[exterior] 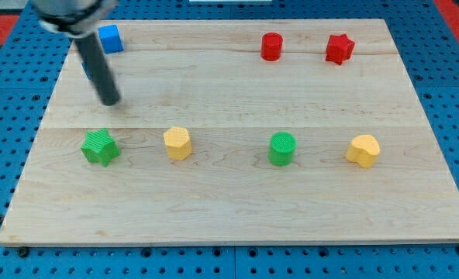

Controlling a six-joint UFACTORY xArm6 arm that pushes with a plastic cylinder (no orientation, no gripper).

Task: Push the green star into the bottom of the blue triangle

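- Our arm carries no end effector that opens or shuts, so we have no such state to tell; it ends in a dark rod whose lower end, my tip [111, 101], rests on the desk [229, 209] in the view's upper left.
- My tip sits above the green star [100, 147] in the view, near it but clearly apart, with bare wood between them.
- The rod slants up toward the view's top left, and its upper part crosses just beside the blue cube [110, 38], which stands near the desk's top left corner.
- A sliver of blue [86, 68] peeks out on the left edge of the rod; we cannot tell its shape, as the rod hides most of it.
- The green star lies at the left end of a lower row of four blocks, well below the blue cube.
- Just to its right in that row is the yellow hexagon [177, 142], apart from the star.
- Further right come the green cylinder [282, 149] and then the yellow heart [363, 150], each well apart from its neighbour.
- Along the view's top right stand the red cylinder [271, 46] and the red star [339, 48], near each other but not touching.
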